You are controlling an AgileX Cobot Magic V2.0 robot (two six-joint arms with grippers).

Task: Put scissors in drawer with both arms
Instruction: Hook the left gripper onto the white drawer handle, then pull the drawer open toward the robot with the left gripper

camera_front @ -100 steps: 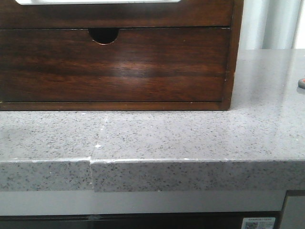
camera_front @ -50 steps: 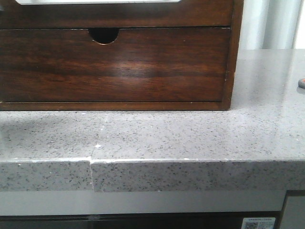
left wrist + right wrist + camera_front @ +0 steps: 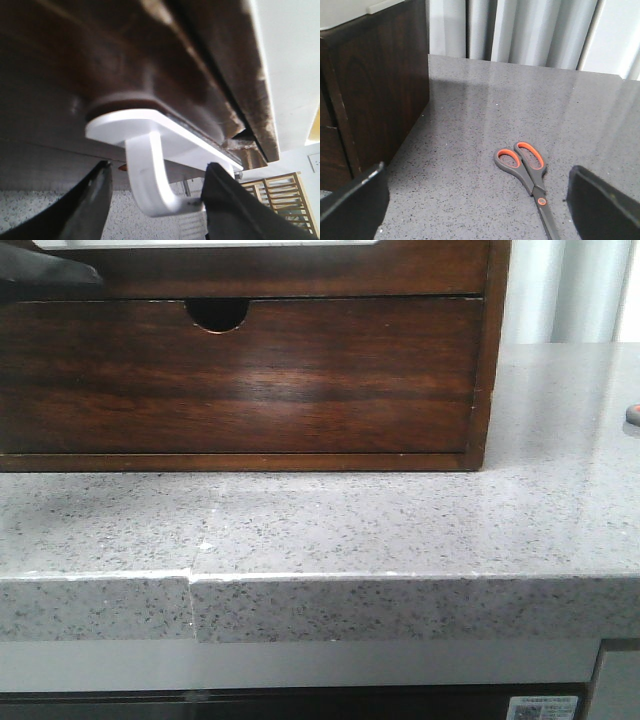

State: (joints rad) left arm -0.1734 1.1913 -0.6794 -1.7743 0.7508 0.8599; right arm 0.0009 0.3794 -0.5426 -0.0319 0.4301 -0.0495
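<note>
The left wrist view shows the left gripper [image 3: 155,195], its jaws apart around a white hooked handle [image 3: 150,175] on the glossy dark-brown drawer [image 3: 115,55]. The right gripper [image 3: 475,200] gapes over grey-and-orange scissors [image 3: 525,167] lying on the speckled counter [image 3: 485,100], lower centre.

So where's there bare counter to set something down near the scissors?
Bare counter lies between the wooden cabinet and the scissors, and back toward the curtain. In front, the right gripper crowds the scissors.

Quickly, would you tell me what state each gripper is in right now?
Left gripper: open, fingers either side of the white handle, not gripping.
Right gripper: open, empty, above the scissors.
</note>
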